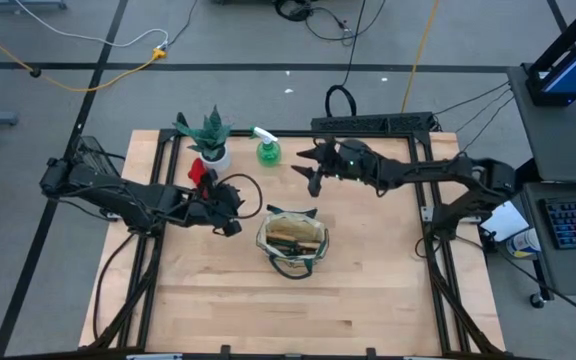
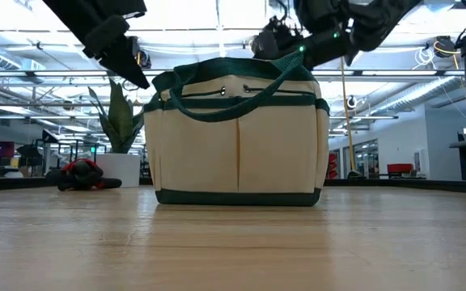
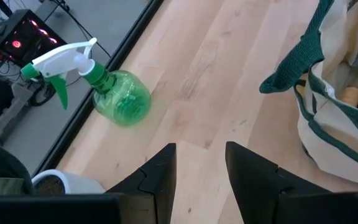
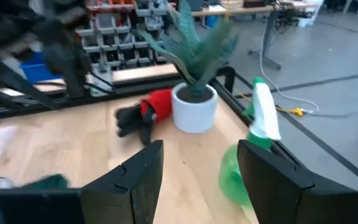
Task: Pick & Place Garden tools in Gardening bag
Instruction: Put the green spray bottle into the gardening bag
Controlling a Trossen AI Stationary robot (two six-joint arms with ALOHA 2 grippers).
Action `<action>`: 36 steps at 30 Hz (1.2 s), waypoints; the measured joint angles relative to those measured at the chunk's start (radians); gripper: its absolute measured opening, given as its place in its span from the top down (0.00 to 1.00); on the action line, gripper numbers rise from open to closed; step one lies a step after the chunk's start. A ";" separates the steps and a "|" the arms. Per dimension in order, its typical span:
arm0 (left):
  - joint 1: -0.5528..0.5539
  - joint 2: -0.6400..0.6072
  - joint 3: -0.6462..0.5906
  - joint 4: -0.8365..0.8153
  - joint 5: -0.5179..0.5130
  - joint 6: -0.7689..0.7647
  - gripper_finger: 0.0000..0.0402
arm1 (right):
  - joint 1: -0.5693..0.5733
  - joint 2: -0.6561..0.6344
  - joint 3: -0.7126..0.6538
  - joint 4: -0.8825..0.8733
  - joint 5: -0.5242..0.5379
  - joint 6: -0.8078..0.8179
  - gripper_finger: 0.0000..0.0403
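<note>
Item: bottle (image 1: 267, 151), at right gripper's (image 1: 311, 172) nine o'clock. Both claws spread, empty; we are risking toppling it (top-heavy nozzle) approaching.

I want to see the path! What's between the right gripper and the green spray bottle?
Nothing: in the high view only bare table lies between the open right gripper and the spray bottle. The right wrist view shows the bottle just ahead of its fingers.

Bright, even light from the ceiling strips (image 2: 217, 16), glaring white above the gardening bag (image 2: 237, 133). Soft shadow pools beneath it. Right wrist view blurs; the spray bottle (image 4: 253, 146) smears, out of focus.
</note>
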 joint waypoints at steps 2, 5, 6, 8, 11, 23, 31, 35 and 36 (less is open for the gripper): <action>0.003 0.000 0.000 0.001 -0.003 -0.004 0.64 | -0.019 0.014 0.000 0.003 -0.018 -0.001 0.51; 0.016 0.000 0.000 0.008 -0.014 0.024 0.64 | -0.029 0.021 0.000 -0.028 -0.019 -0.003 0.51; 0.023 0.000 0.000 0.009 -0.016 0.046 0.64 | -0.029 0.020 0.000 -0.029 -0.019 -0.003 0.51; 0.045 0.000 0.000 0.011 -0.017 0.097 0.64 | -0.028 0.019 0.000 -0.026 -0.019 -0.004 0.51; 0.093 0.000 0.000 0.042 -0.005 0.184 0.64 | -0.021 0.019 0.000 -0.029 -0.019 -0.004 0.51; 0.370 0.018 0.005 0.370 0.414 0.679 0.64 | 0.010 0.019 0.000 -0.031 -0.019 -0.004 0.51; 0.514 0.193 0.223 0.251 0.500 0.858 0.64 | 0.050 0.019 0.000 -0.032 -0.019 -0.004 0.51; 0.574 0.305 0.360 0.125 0.501 0.949 0.64 | 0.069 0.019 0.000 -0.041 -0.019 -0.004 0.51; 0.589 0.331 0.387 0.106 0.499 0.959 0.64 | 0.073 0.019 0.000 -0.042 -0.019 -0.004 0.51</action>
